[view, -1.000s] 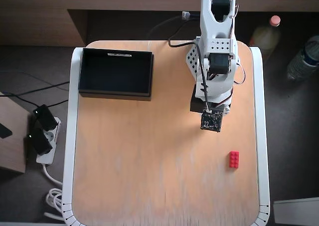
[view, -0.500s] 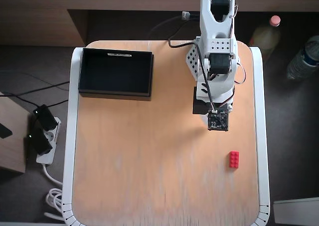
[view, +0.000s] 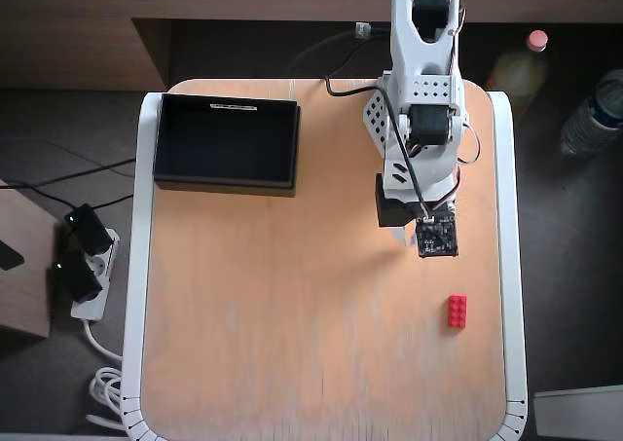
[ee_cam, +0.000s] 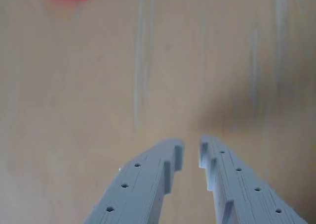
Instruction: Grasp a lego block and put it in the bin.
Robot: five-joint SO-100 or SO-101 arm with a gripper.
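Wrist view: end effector (ee_cam: pixel 191 150) is hovering over bare worktop (ee_cam: pixel 148 85), fingers nearly closed with a narrow gap, gripping nothing.
Lego block (view: pixel 457 311): lying on the worktop, apart from the arm.
Bin (view: pixel 226 183): sitting at the upper-left corner in the overhead view.

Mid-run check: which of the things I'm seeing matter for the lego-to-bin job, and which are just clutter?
Job:
lego block, lying on the table
bin, nothing visible inside
gripper, jaws narrowly apart, holding nothing

Clutter:
two bottles beside the table
power strip and cables on the floor
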